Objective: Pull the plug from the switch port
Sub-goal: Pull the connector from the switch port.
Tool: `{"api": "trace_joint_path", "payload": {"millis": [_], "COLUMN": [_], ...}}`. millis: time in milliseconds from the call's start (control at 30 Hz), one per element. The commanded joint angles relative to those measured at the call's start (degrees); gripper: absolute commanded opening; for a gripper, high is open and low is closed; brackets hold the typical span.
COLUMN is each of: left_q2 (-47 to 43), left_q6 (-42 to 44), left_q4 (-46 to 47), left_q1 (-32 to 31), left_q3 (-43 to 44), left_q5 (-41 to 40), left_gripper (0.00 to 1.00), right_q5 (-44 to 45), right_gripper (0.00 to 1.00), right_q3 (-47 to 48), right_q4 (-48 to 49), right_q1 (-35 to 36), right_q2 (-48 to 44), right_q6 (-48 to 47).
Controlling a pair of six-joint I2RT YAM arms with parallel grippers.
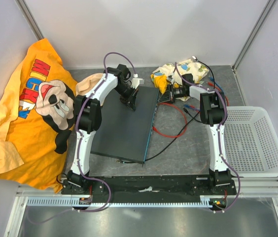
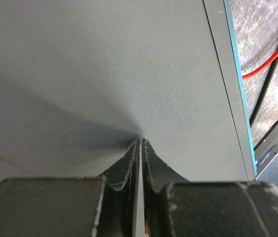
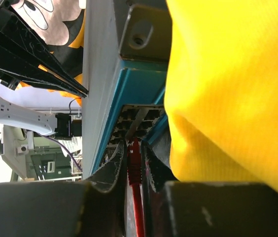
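Note:
The switch [image 1: 129, 123] lies flat mid-table, a dark grey box with a teal right edge [image 2: 237, 84]. My left gripper [image 2: 140, 140] is shut, its tips pressed down on the switch's top [image 2: 129, 64], holding nothing. In the right wrist view the teal edge [image 3: 134, 84] shows rows of ports [image 3: 134, 121]. A red plug [image 3: 135, 158] sits in one of them, its red cable [image 1: 176, 111] trailing away over the table. My right gripper [image 3: 134, 144] is at that port, its fingers closed on both sides of the plug's boot.
A yellow cloth [image 3: 227, 89] hangs close on the far side of my right gripper. An orange Mickey shirt [image 1: 35, 108] covers the left of the table. A white mesh basket [image 1: 255, 140] stands at the right. A black cable [image 1: 171, 143] runs from the switch's edge.

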Motion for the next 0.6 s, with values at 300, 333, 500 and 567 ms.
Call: {"api": "trace_joint_path", "payload": {"millis": [300,333,500,567], "left_q2": [2.5,2.4,2.8,3.0], "left_q6": [0.9,1.4,2.5,2.2], "left_q4": [0.4,0.4,0.8,0.7], "left_q1": [-0.2,-0.2,-0.2,-0.2], "left_q3": [0.7,0.2,-1.4,-1.6], "left_q5": [-1.9,-2.1,-3.3,-3.4], "left_gripper": [0.12,0.12,0.12,0.12], "right_q5": [-4.4,-5.1,-7.6,-8.0], "right_gripper": [0.0,0.0,0.0,0.0], "right_q3": [-1.1,-1.4,-3.9,-7.5], "right_q4": [14.4,15.8,30.4,39.4], "right_q1": [1.4,1.3,1.4,1.2], "right_q2": [5.2,5.6,5.7,6.3], "right_q6": [7.5,8.3,17.6,29.8]}}
